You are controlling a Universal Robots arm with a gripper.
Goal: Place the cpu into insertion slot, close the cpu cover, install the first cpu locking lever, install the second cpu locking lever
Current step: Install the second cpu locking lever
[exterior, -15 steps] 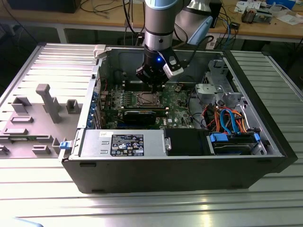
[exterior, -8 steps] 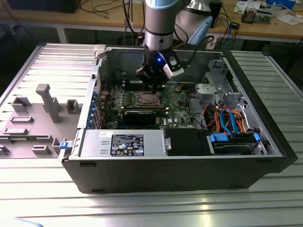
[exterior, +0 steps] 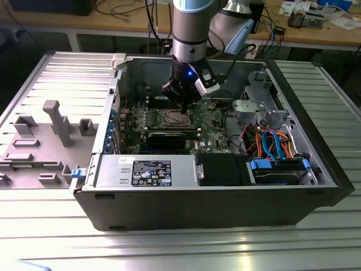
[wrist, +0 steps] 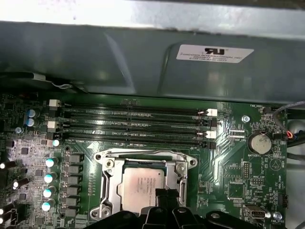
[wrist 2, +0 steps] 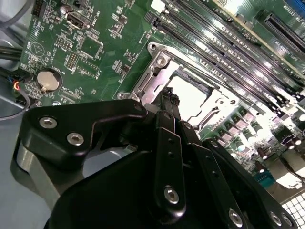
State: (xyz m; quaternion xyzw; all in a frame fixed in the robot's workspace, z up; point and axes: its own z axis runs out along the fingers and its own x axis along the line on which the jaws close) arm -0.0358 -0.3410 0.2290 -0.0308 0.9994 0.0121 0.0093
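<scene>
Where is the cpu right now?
The cpu sits in the insertion slot on the green motherboard, framed by the cpu cover, just below the memory slots in the first wrist view.

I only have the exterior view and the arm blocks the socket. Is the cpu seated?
Observer: Yes. In the first wrist view the cpu lies flat in the insertion slot, silver top up.
Operator: Cover?
Observer: The cpu cover lies down flat, framing the cpu.
Operator: Where are the jaws?
Observer: In both wrist views the jaws hang over one edge of the cpu. Whether they touch it, I cannot tell.
</scene>
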